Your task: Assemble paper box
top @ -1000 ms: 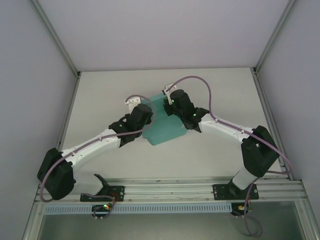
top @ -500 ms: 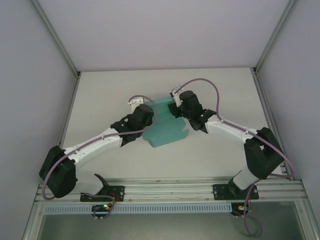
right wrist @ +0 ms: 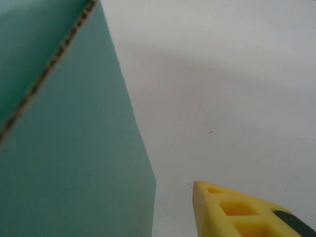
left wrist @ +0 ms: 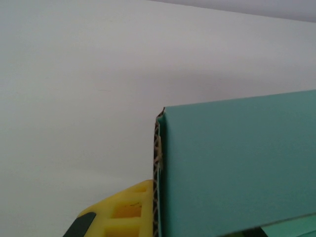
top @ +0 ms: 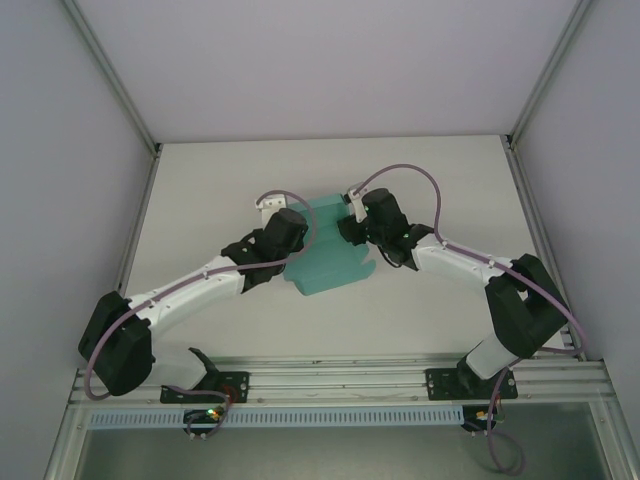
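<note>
Two grippers are counted, one per arm: the left gripper (top: 288, 250) is set against the left edge of the paper box (top: 330, 262) and the right gripper (top: 357, 232) against its far right corner; whether either is spread or pinching the card cannot be told, since each wrist body covers its fingertips from above; one box is counted, teal-green, lying near the middle of the table (top: 200, 190) between the two wrists; in the left wrist view one yellow finger (left wrist: 118, 217) is seen just beside an upright teal panel whose corrugated edge is turned to the camera, the second finger being hidden; in the right wrist view one yellow finger (right wrist: 242, 212) is seen apart from the card, with bare table between them; two purple cables (top: 400, 168) are looped over the arms; both bases are carried by an aluminium rail (top: 340, 378) at the near edge; the white table is enclosed by pale grey walls (top: 60, 150).
</note>
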